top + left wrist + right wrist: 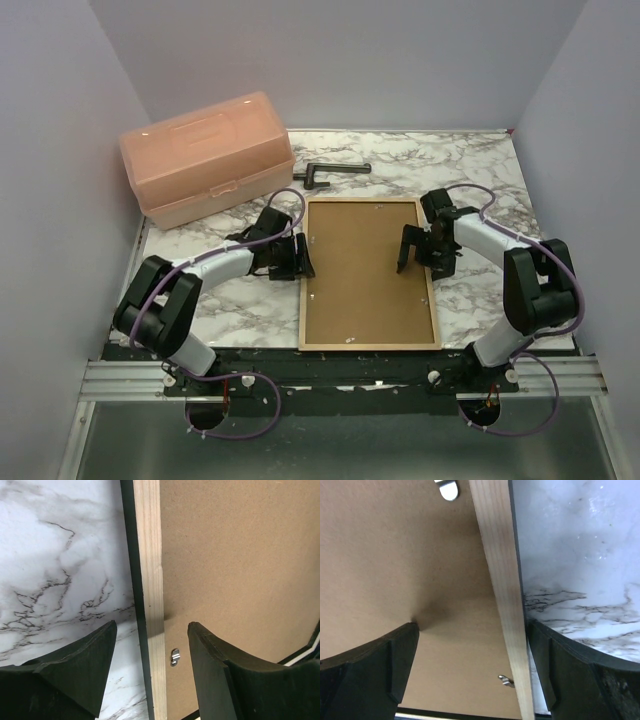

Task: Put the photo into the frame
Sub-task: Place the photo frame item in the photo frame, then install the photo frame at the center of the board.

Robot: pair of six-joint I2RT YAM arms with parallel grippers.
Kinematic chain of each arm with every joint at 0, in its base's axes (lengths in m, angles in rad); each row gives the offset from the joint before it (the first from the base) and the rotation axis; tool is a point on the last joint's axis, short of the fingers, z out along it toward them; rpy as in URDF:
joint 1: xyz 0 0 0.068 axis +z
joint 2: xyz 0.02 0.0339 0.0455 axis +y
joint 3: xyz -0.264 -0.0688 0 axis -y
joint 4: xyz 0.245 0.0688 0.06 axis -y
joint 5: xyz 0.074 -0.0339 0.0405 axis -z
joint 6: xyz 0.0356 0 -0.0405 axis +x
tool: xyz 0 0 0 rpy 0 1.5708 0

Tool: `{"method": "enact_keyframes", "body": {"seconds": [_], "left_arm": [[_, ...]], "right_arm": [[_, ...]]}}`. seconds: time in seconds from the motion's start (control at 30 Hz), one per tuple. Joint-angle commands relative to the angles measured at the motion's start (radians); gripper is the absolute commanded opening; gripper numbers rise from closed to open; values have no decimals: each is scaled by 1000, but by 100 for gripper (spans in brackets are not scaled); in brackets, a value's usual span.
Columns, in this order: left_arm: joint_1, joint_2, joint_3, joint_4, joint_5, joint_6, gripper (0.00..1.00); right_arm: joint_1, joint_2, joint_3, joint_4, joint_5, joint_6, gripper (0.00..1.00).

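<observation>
The frame (302,290) lies face down on the marble table, tan wood rails up, with the brown backing board (365,270) filling it. The photo is hidden. My left gripper (300,256) is open astride the left rail (150,580), one finger over the marble and one over the board (240,555), with a gap on both sides. My right gripper (418,250) is open astride the right rail (500,570). Its inner fingertip (410,630) rests on the board (395,555); the outer finger sits just outside the rail.
Small metal clips (174,656) (506,681) sit on the board by the rails. A pink plastic box (205,158) stands at the back left. A black L-shaped piece (328,172) lies behind the frame. Grey walls close in on three sides.
</observation>
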State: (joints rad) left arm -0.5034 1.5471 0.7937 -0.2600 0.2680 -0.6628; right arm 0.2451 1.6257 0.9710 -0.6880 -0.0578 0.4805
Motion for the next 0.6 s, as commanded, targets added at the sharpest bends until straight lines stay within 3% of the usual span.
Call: {"method": "enact_keyframes", "body": {"seconds": [0.0,0.23,0.37,0.57], "left_arm": [[-3,-5,-91,-37,35,-28,62],[-14,-80,-164,-34,8,-74,63],[-66,-115,-142,-184,-162,-106,62],[-124,-123,-114,-317,-303,-169,60]], "right_arm": [[4,24,-31,62,-128,-19,100],[44,28,-40,84,-166,-1,100],[65,17,-48,94,-170,11,100],[74,-1,-68,98,-157,9,100]]}}
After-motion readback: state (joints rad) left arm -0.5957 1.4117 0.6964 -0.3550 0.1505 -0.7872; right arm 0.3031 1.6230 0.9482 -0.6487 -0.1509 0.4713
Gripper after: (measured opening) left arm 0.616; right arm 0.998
